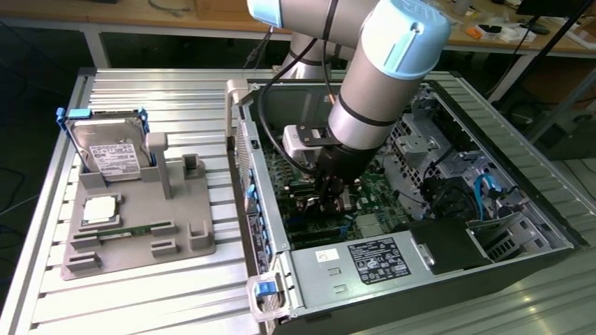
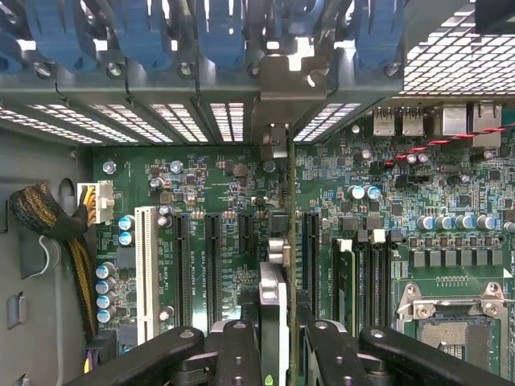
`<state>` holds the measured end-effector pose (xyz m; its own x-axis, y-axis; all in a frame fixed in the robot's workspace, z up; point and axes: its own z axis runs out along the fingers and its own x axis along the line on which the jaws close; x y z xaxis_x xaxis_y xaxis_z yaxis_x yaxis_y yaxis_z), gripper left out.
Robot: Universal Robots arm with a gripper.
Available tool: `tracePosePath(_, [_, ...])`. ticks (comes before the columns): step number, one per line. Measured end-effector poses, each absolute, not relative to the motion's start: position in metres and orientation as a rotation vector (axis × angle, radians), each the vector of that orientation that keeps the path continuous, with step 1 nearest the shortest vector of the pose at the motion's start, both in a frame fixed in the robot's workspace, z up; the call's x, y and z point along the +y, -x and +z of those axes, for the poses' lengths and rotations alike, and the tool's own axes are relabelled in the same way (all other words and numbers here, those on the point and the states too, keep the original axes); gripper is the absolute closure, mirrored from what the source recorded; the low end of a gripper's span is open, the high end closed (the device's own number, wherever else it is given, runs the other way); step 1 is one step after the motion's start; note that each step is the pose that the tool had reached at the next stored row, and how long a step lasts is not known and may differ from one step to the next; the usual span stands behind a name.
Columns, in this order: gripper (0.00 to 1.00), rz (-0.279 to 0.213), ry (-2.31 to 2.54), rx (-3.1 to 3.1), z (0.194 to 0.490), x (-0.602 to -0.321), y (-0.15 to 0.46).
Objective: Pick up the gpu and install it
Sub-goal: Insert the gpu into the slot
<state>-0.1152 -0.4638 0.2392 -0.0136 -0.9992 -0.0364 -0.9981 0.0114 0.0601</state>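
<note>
While clamped edge-on, gpu (image 2: 273,322) in gripper (image 2: 273,354) above motherboard (image 2: 241,201).

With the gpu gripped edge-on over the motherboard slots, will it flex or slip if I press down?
The gpu looks like a thin rigid card, so it probably won't flex much. Its silvery metal edge may slide in the gripper under load. Tilting seems likelier than bending above the motherboard.

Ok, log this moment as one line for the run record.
pincer: shut on gpu | location: inside computer case, above motherboard | gpu: edge-on over slots, seating unclear
</note>
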Motion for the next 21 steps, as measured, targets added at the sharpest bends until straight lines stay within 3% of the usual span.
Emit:
tracePosePath(5, [0.72, -0.109, -2.197, -2.225, 0.2375, -0.4635, 0.1152])
tracePosePath(8, [0.53, -0.107, -2.195, -2.223, 0.2392, -0.4639, 0.1152])
tracePosePath(16, [0.53, -0.107, -2.195, -2.223, 0.2391, -0.4639, 0.1152])
tracePosePath(17, [0.55, -0.107, -2.195, -2.223, 0.2391, -0.4639, 0.1152])
tracePosePath(18, [0.69, -0.107, -2.195, -2.223, 0.2391, -0.4639, 0.1152])
tracePosePath(21, [0.69, -0.107, -2.195, -2.222, 0.2391, -0.4639, 0.1152])
